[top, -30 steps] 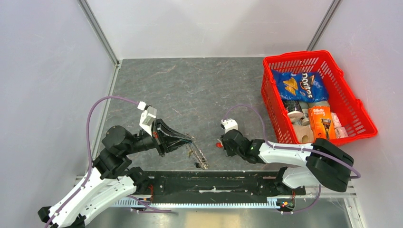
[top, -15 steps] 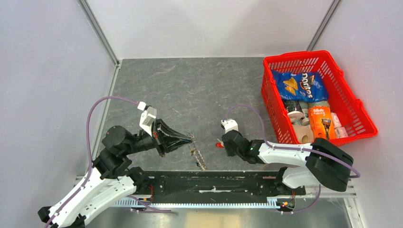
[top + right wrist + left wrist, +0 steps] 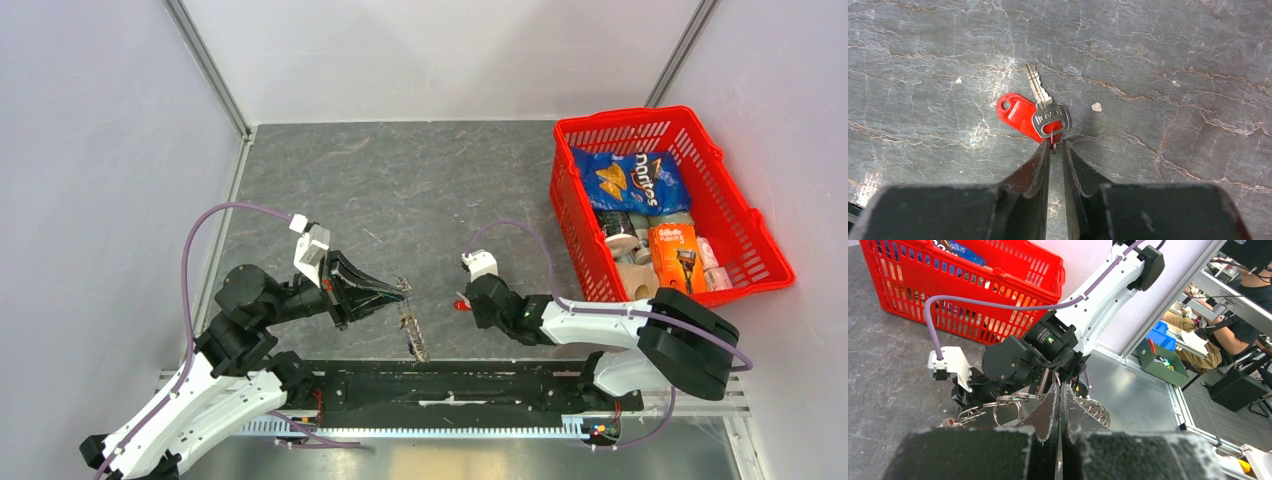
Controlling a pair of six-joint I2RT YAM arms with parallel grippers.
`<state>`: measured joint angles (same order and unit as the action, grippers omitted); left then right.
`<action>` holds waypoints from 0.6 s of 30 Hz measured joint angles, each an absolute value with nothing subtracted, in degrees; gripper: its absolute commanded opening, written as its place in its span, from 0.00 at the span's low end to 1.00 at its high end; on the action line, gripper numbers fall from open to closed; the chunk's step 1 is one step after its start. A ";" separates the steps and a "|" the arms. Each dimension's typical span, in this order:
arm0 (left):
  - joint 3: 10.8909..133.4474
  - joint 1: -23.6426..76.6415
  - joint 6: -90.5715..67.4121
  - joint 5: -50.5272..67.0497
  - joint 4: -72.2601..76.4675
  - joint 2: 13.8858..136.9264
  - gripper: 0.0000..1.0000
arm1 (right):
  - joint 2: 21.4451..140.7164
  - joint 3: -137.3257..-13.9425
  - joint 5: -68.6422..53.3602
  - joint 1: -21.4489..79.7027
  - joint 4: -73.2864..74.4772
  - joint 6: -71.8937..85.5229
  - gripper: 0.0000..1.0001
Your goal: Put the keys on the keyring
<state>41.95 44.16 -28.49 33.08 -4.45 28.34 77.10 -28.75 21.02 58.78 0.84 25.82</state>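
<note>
Two end effectors are at work. Near the front edge, the grey keyring (image 3: pixel 413 325) hangs on its edge, and the left end effector (image 3: pixel 400 289) is shut tight on its top. A bit farther and to the right, a silver key with a red tag (image 3: pixel 1050 119) lies flat on the worktop (image 3: pixel 1158 60). The right end effector (image 3: pixel 1054 148) is almost closed round the key's little loop, with a thin gap showing. That loop is tiny, so it may slip out, or the tips may push the key away. Far right sits a red basket (image 3: pixel 620 117).

Shiny silver metal key (image 3: pixel 1045 107), glossy red plastic tag (image 3: pixel 1015 112), matt grey veined stone-look bench (image 3: pixel 1173 60), grey metal keyring (image 3: pixel 412 325), rough matt black right hand (image 3: pixel 1056 146), red plastic basket (image 3: pixel 770 262)
</note>
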 measured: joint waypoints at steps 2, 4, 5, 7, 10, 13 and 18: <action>41.95 44.16 -28.38 33.06 -4.47 28.34 0.02 | 77.23 -28.75 21.02 58.78 0.60 25.61 0.13; 41.95 44.16 -28.36 33.06 -4.54 28.34 0.02 | 77.36 -28.75 20.97 58.78 0.36 25.39 0.03; 41.95 44.16 -28.34 33.06 -4.62 28.34 0.02 | 77.36 -28.75 21.02 58.81 0.32 25.17 0.00; 41.95 44.16 -28.32 33.08 -4.67 28.36 0.02 | 77.36 -28.75 21.08 59.02 0.25 24.75 0.00; 41.95 44.16 -28.18 33.08 -4.69 28.36 0.02 | 77.06 -28.75 21.12 59.07 0.47 24.36 0.00; 41.95 44.16 -28.16 33.06 -4.71 28.36 0.02 | 74.52 -28.75 21.06 59.20 2.11 23.81 0.00; 41.95 44.16 -27.97 32.82 -5.04 28.45 0.02 | 63.40 -29.80 18.44 59.42 8.75 22.06 0.00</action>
<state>41.95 44.16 -27.97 32.82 -5.04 28.45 63.40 -29.80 18.44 59.42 8.75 22.06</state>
